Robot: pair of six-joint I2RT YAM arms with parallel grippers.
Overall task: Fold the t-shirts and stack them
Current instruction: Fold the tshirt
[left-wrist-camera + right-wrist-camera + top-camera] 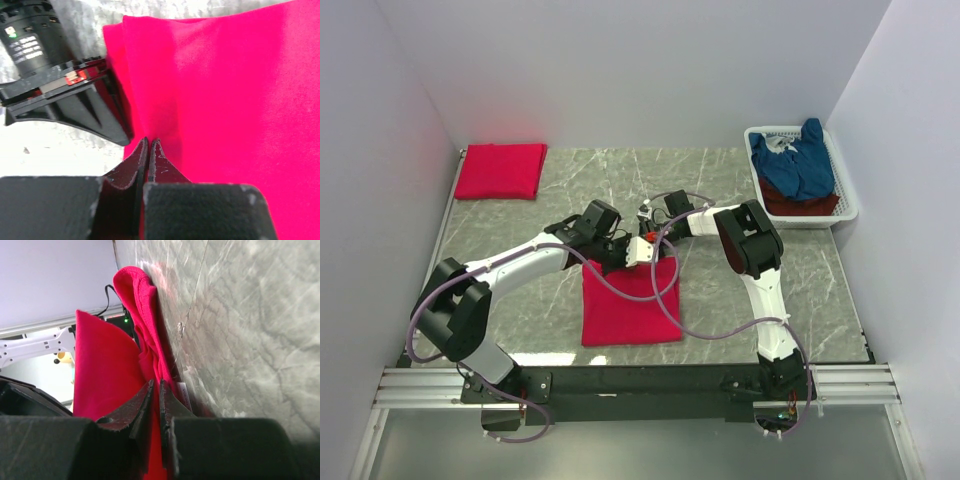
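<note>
A bright red t-shirt (628, 308) lies partly folded on the table in front of the arms. My left gripper (618, 256) is shut on its far edge; in the left wrist view the shut gripper (149, 141) pinches the red cloth (225, 100). My right gripper (646, 250) is right beside it, shut on the same edge; its wrist view shows the gripper (156, 384) closed on bunched red cloth (100, 365) down at the table. A folded red shirt (501, 170) lies at the back left. A navy blue shirt (798, 160) lies over a darker red one (802, 205).
The navy and darker red shirts sit in a white basket (848, 190) at the back right corner. White walls close in the left, back and right sides. The marble tabletop (800, 280) ends at a black front rail. Purple cables loop over the red shirt.
</note>
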